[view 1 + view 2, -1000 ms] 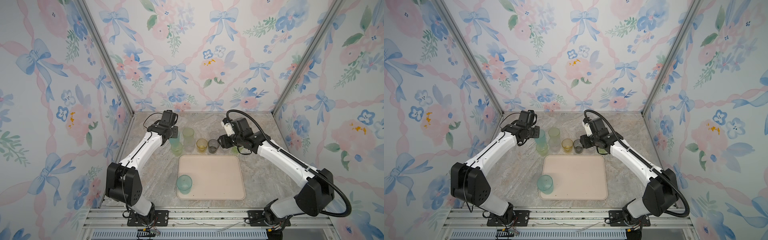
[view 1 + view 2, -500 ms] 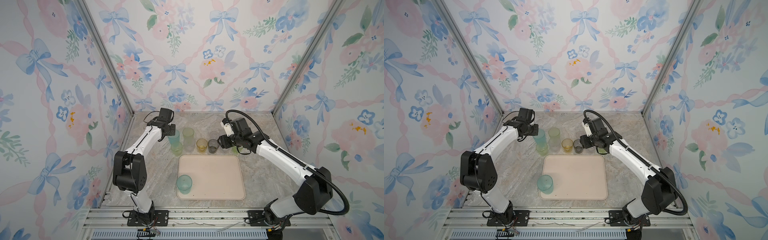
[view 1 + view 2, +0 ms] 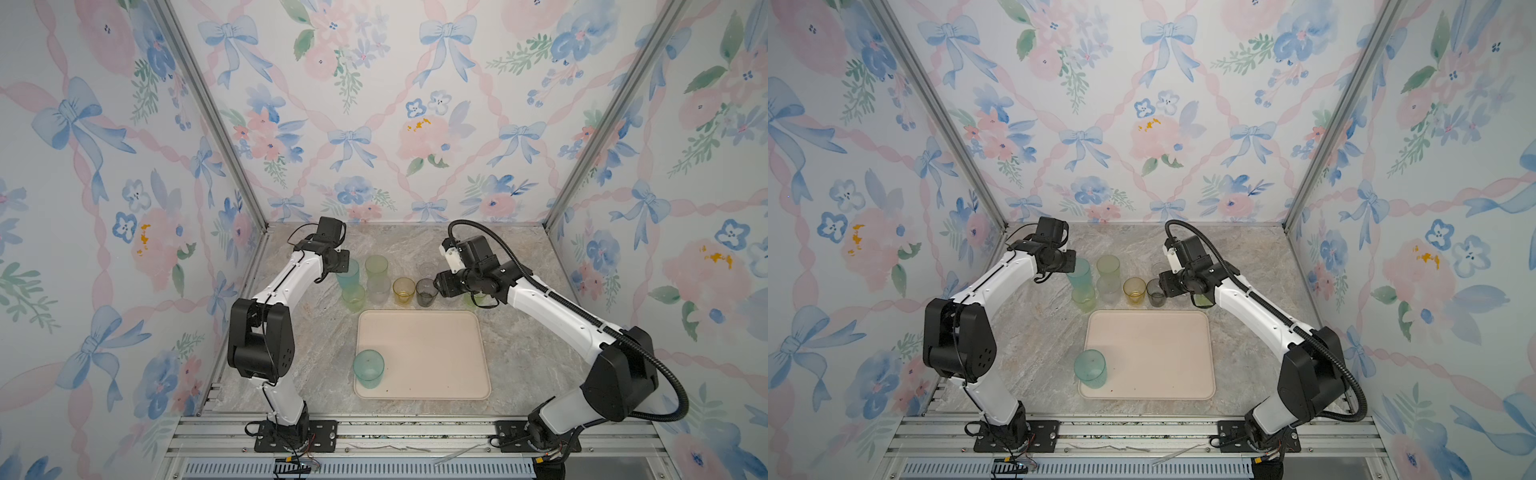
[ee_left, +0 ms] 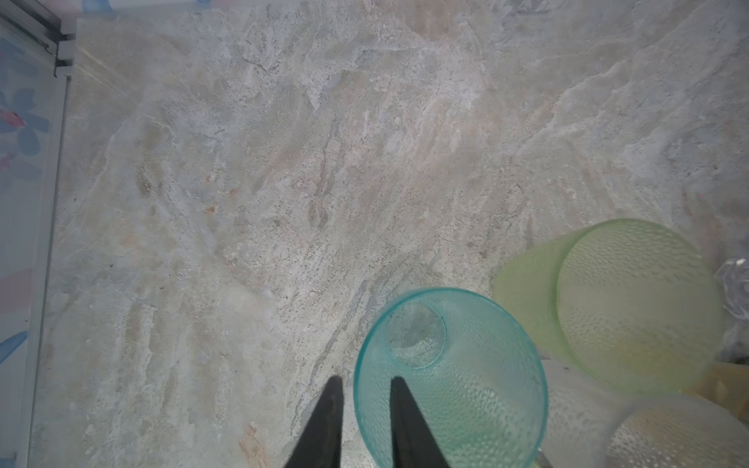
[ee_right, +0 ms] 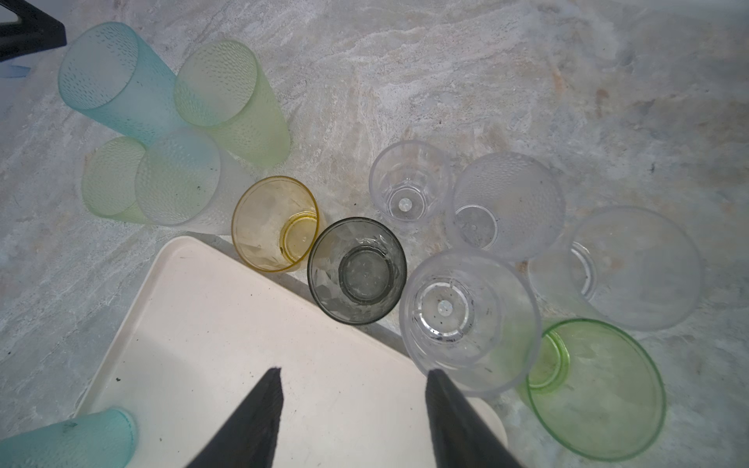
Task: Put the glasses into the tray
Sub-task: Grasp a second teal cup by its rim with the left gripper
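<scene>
– Checking L arm (image 3: 291,282): what's diff vs a sec ago?
– Arm re-posed: shoulder link (image 3: 259,338) swung up, wrist shifted a bit. L gripper (image 4: 366,379) closed a touch, now steady. Narrow gap; one finger (image 4: 324,425) is outside the back teal tumbler (image 4: 448,381), other over its mouth, so it straddles the rim. Can't tell if it's pinching the wall yet.
– R side?
– Arm shifted slightly, gripper a touch lower. R gripper (image 5: 354,370) hangs wide, empty, over a tray (image 5: 210,324) corner; a clear glass (image 5: 470,320) sits just beside one finger.
– Any glasses moved?
– None. The front teal tumbler (image 3: 368,365) stands in the tray's near-left corner, same as before. Everything else is on the tabletop (image 3: 316,332) behind the tray's far edge: pale green tumbler (image 4: 632,304) just beside the back teal one, amber glass (image 3: 404,291), grey glass (image 3: 425,292), clear ones (image 3: 427,269) by R arm (image 3: 552,307).
– So, task-wise?
– Prob. pick no. 2 being set up. One in, rest out, so early days. Lift needs to go straight up, else the neighbour gets knocked.
</scene>
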